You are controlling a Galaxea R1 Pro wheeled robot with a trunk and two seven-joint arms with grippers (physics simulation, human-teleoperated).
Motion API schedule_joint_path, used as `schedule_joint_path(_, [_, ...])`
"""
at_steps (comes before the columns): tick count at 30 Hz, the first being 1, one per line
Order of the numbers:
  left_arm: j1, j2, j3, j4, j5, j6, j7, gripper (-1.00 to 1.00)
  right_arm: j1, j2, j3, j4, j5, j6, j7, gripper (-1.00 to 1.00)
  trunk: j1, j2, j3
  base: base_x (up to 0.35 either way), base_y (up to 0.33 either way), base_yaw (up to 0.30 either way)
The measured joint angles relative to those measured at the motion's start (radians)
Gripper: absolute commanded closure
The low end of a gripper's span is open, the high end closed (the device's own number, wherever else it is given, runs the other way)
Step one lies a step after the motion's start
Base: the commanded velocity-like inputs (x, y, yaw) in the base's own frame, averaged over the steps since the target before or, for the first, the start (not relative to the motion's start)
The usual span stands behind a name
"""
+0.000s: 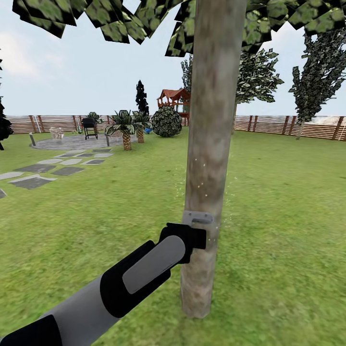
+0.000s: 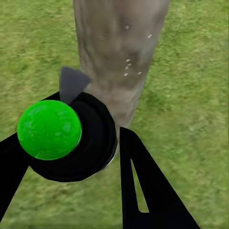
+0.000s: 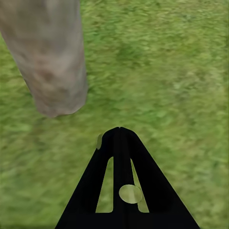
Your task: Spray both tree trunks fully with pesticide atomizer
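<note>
A thick mottled grey-brown tree trunk [image 1: 211,144] rises right in front of me, its leaf canopy [image 1: 120,19] overhead. My left gripper [image 1: 192,236] reaches up to it, shut on the pesticide atomizer [image 1: 197,218], whose grey nozzle almost touches the bark. In the left wrist view the atomizer [image 2: 47,130] is a black body with a bright green round top held in my left gripper [image 2: 71,143]. Beyond it the trunk [image 2: 119,47] carries small white specks. My right gripper [image 3: 119,130] hangs shut and empty over grass, beside the trunk's base [image 3: 52,71].
Lawn stretches all around. Grey stepping stones [image 1: 48,170] lead to a paved patch [image 1: 72,142] with a black grill [image 1: 89,127] at far left. Palm-like plants [image 1: 126,129], a round bush [image 1: 167,121] and a playhouse [image 1: 174,100] stand behind. Other trees [image 1: 317,72] line the slat fence [image 1: 278,125].
</note>
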Motion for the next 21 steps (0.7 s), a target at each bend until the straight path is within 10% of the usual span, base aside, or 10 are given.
schedule_joint_path(5, [-0.001,0.000,0.000,0.005,0.014,0.000,-0.005,1.00,0.000,0.000,0.000,0.000,0.000,0.000,0.000,1.00,0.000,0.000,0.000,0.000,0.000,0.000])
schedule_joint_path(12, [-0.002,0.002,0.001,0.078,0.121,0.001,-0.006,1.00,0.000,0.000,0.000,0.000,0.000,0.000,0.000,1.00,0.000,0.000,0.000,0.000,0.000,0.000])
schedule_joint_path(21, [-0.001,0.004,0.005,0.177,0.129,-0.009,-0.008,1.00,0.000,0.000,0.000,0.000,0.000,0.000,0.000,1.00,0.000,0.000,0.000,0.000,0.000,0.000])
